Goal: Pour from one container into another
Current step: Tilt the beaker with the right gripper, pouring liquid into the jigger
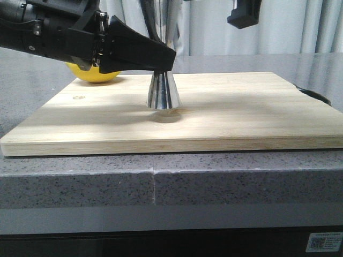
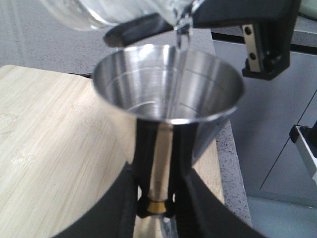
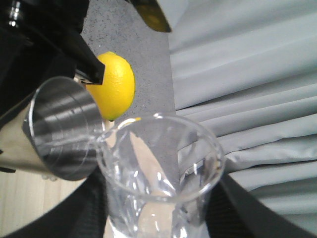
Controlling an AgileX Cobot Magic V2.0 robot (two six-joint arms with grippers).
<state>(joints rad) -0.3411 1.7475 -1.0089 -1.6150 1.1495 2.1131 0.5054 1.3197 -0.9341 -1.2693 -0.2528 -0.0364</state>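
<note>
The steel jigger stands over the wooden board, and my left gripper is shut on its narrow waist. In the left wrist view its open upper cup faces me, with my left gripper clamped at the gold band. The glass beaker is tilted above that cup, and a thin stream of clear liquid runs from its lip into the jigger. My right gripper is shut on the beaker, whose rim sits beside the jigger's rim. In the front view the beaker is out of frame.
A yellow lemon lies at the board's far left corner, behind my left arm. The wooden cutting board rests on a grey speckled counter. A dark round object sits past the board's right edge. Curtains hang behind.
</note>
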